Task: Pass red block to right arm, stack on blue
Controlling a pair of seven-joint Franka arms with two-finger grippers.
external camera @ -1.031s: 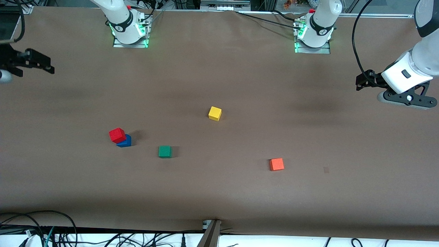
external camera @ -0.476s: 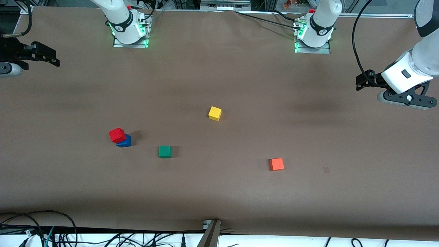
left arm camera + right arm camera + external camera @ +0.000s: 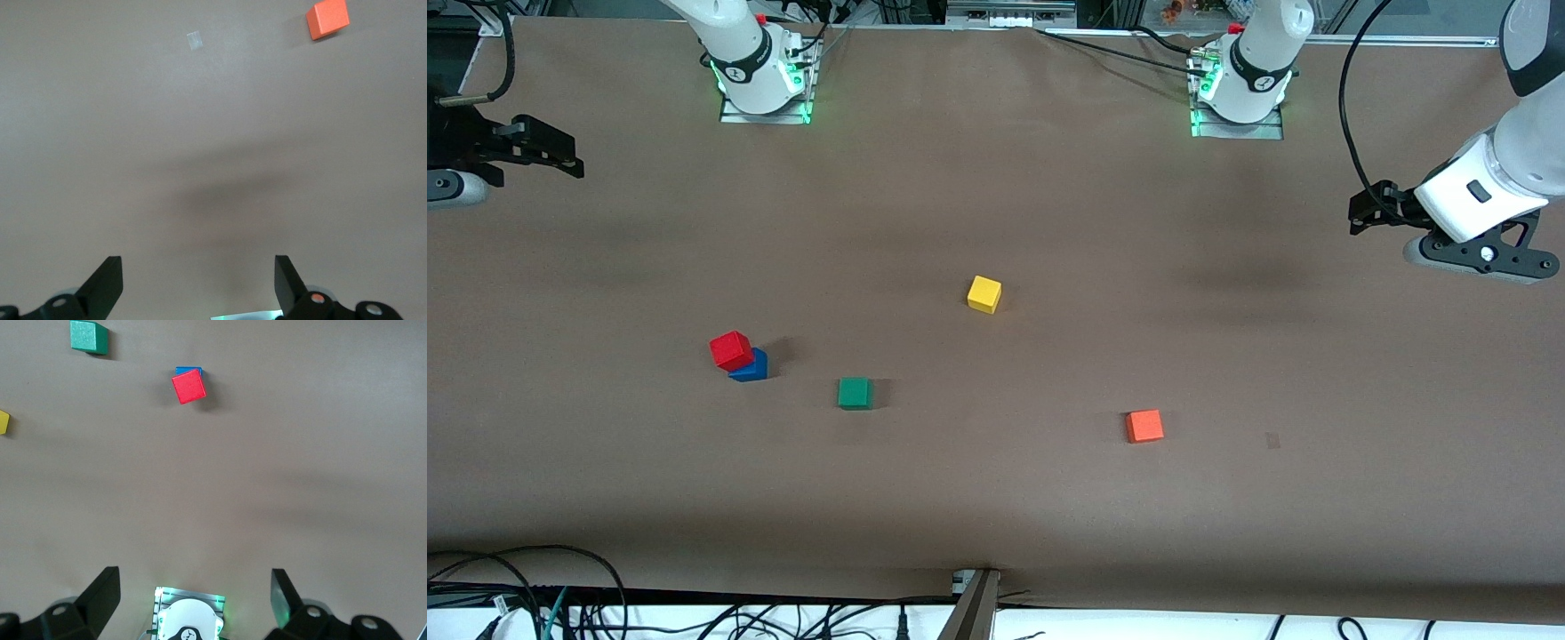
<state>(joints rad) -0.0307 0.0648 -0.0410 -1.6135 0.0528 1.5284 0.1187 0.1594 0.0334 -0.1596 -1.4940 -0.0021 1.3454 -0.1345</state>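
The red block (image 3: 732, 350) sits on top of the blue block (image 3: 751, 366), offset so that part of the blue shows; the pair lies toward the right arm's end of the table. The right wrist view shows the red block (image 3: 189, 386) with a blue block edge (image 3: 189, 370) showing past it. My right gripper (image 3: 534, 156) is open and empty, up in the air over the table's edge at its own end, well away from the stack; its jaws stand wide in the right wrist view (image 3: 195, 597). My left gripper (image 3: 1369, 209) is open and empty over its own end (image 3: 198, 283).
A green cube (image 3: 855, 393) lies beside the stack. A yellow cube (image 3: 984, 293) lies mid-table. An orange-red cube (image 3: 1144, 426) lies toward the left arm's end and shows in the left wrist view (image 3: 327, 19). The right arm's base (image 3: 189, 620) shows under its gripper.
My right gripper has drifted a little toward the robots' side of the table. The left arm and all the blocks have not moved.
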